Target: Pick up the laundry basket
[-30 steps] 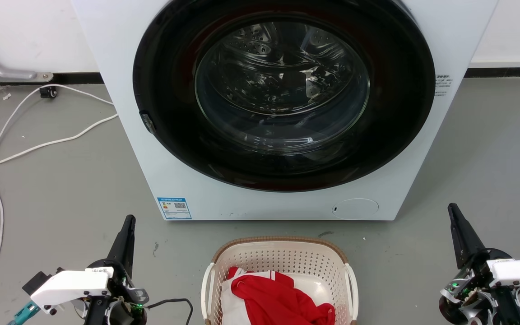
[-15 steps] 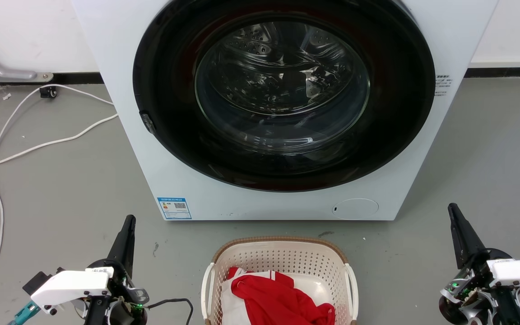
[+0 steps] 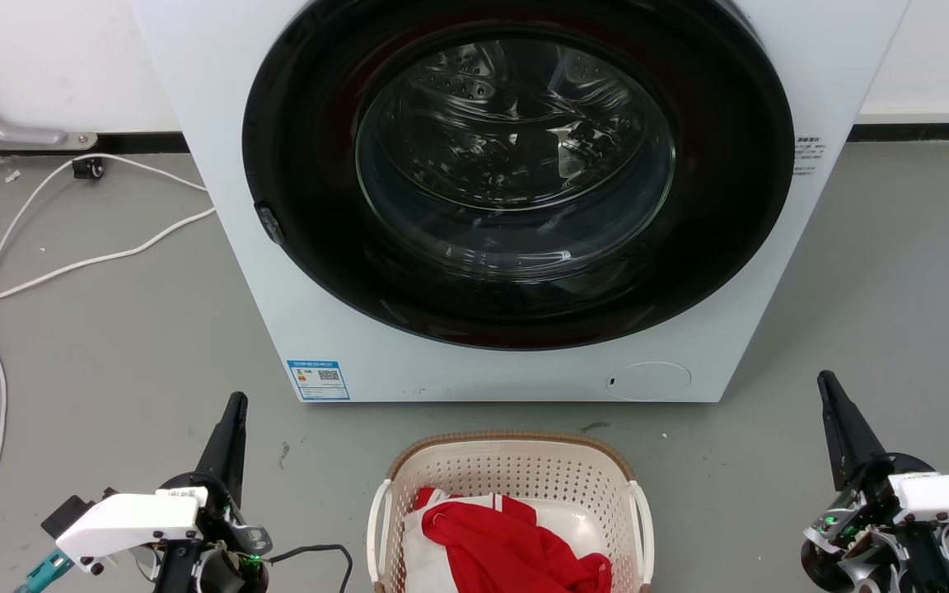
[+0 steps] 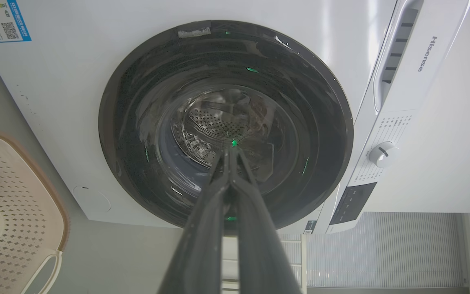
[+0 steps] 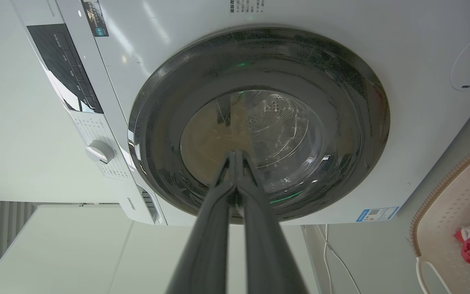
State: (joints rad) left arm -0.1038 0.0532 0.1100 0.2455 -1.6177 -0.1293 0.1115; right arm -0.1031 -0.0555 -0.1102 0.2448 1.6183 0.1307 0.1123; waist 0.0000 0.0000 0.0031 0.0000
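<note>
Unchanged since a second ago: no shift anywhere. Laundry basket (image 3: 516,473) on the floor (image 3: 112,329), just in front of the washing machine (image 3: 219,123), red garment (image 3: 507,543) inside, between the two grippers and apart from both. Left gripper (image 3: 236,403) at lower left, jaws pressed together, pinching nothing. Right gripper (image 3: 826,385) at lower right, jaws likewise pressed together, empty.
</note>
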